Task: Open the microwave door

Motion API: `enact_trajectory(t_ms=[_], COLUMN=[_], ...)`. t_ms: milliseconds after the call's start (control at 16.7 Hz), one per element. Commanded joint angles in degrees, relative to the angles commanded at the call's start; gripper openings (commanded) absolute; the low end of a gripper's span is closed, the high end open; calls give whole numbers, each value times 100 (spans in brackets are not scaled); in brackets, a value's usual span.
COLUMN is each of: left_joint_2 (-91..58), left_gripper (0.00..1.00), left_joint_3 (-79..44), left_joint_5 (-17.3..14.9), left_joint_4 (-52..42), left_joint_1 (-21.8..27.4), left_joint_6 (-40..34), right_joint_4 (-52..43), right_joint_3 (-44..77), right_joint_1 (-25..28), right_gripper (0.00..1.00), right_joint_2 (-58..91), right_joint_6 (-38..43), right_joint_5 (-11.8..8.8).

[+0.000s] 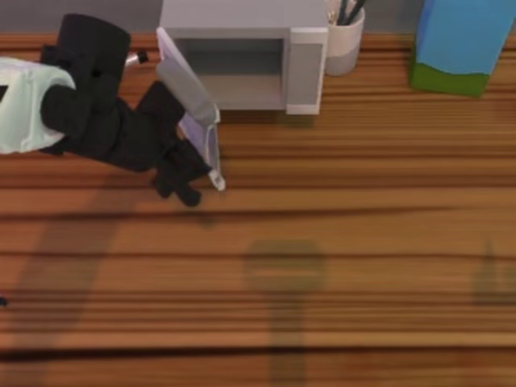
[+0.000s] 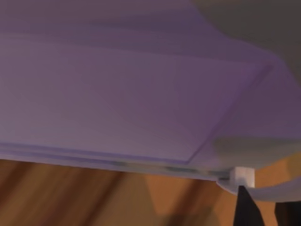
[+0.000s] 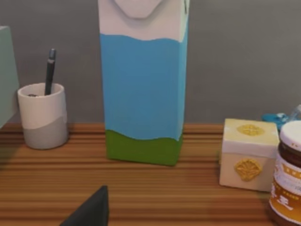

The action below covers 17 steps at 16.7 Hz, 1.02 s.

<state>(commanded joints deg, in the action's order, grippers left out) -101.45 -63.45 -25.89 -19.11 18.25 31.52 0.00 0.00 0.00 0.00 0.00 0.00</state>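
Note:
The silver-grey microwave (image 1: 242,16) stands at the back of the table, left of centre. The microwave door (image 1: 189,89) is swung out toward the front left, leaving the cavity (image 1: 234,68) exposed. My left gripper (image 1: 184,184) is at the door's free edge, shut on its white handle (image 1: 216,169). In the left wrist view the purple-tinted door (image 2: 117,94) fills most of the picture, and the handle (image 2: 244,176) sits at the dark fingertips (image 2: 247,207). My right gripper (image 3: 94,212) is outside the top view; its wrist view faces the table's back right.
Right of the microwave stands a white pen cup (image 1: 345,40), then a blue-and-green carton (image 1: 455,40). The right wrist view shows the cup (image 3: 43,115), the carton (image 3: 143,89), a cream box (image 3: 249,153) and a jar (image 3: 288,174). The left arm's body (image 1: 89,97) lies left of the door.

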Motion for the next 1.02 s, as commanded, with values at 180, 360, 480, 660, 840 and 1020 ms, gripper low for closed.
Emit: enact_trajectory(t_ms=[180, 360, 480, 660, 840, 1020], left_joint_2=[-8, -8, -8, -8, -8, -8], left_gripper=[0, 0, 0, 0, 0, 0], left_joint_3=[-18, -19, -19, -19, -19, -19], left_joint_5=[-103, -112, -112, -112, -112, -112], left_joint_4=[-104, -114, -114, -114, -114, -114], left_joint_1=[-92, -100, -100, -100, -100, -100], left_joint_6=[203, 222, 222, 222, 222, 222], right_joint_4=[0, 0, 0, 0, 0, 0], right_joint_3=[0, 0, 0, 0, 0, 0], right_joint_1=[0, 0, 0, 0, 0, 0], right_gripper=[100, 100, 100, 100, 100, 100], right_joint_2=[0, 0, 0, 0, 0, 0], right_joint_6=[0, 0, 0, 0, 0, 0], right_joint_5=[0, 0, 0, 0, 0, 0])
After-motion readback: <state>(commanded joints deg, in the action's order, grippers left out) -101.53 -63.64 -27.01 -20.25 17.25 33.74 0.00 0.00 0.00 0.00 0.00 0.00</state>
